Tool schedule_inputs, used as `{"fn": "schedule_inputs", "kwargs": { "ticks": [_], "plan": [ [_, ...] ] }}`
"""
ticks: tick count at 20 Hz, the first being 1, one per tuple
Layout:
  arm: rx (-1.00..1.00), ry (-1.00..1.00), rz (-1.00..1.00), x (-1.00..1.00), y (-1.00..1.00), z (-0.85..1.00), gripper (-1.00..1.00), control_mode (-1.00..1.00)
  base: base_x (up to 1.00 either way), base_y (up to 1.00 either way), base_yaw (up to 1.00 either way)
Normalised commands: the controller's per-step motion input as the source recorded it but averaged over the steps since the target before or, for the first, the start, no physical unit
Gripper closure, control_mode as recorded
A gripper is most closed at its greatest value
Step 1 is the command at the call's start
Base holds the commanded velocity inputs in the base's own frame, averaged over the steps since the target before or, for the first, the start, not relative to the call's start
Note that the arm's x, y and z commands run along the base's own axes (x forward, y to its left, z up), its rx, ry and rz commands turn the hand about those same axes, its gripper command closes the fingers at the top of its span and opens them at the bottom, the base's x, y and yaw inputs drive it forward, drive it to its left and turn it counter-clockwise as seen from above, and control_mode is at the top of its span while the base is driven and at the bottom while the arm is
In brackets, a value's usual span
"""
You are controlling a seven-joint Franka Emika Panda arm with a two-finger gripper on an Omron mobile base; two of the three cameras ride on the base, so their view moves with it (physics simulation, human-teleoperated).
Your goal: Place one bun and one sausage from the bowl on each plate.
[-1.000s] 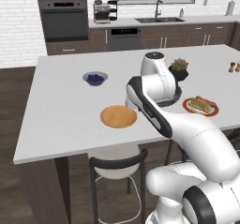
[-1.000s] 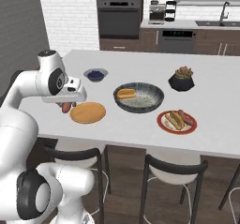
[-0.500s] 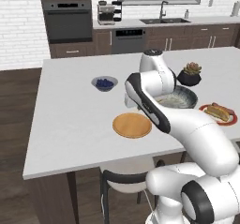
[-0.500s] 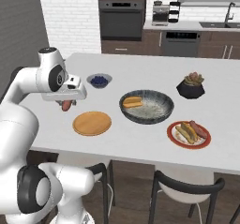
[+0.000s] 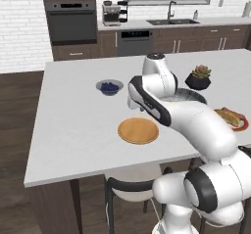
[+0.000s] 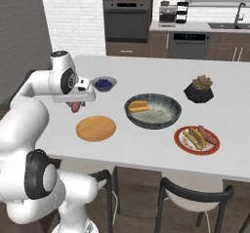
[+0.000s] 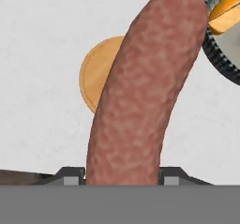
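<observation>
No writing shows anywhere. The gripper is clamped on a sausage above the white counter, near the wood plate. One bun lies in the bowl.

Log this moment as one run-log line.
end effector: shut on sausage | wooden plate: bare | bowl: one bun
</observation>
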Motion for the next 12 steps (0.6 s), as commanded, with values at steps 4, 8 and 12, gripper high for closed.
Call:
{"fn": "schedule_inputs", "kwargs": {
  "ticks": [4, 8, 12],
  "plan": [
    [0.12, 0.10, -0.01, 1.00, 0.00, -0.91, 1.00, -1.00, 0.00, 0.00, 0.00],
    [0.02, 0.30, -0.12, 1.00, 0.00, -1.00, 1.00, -1.00, 0.00, 0.00, 0.00],
    [0.00, 0.12, -0.10, 0.37, 0.11, -0.91, 1.00, -1.00, 0.00, 0.00, 0.00]
  ]
}}
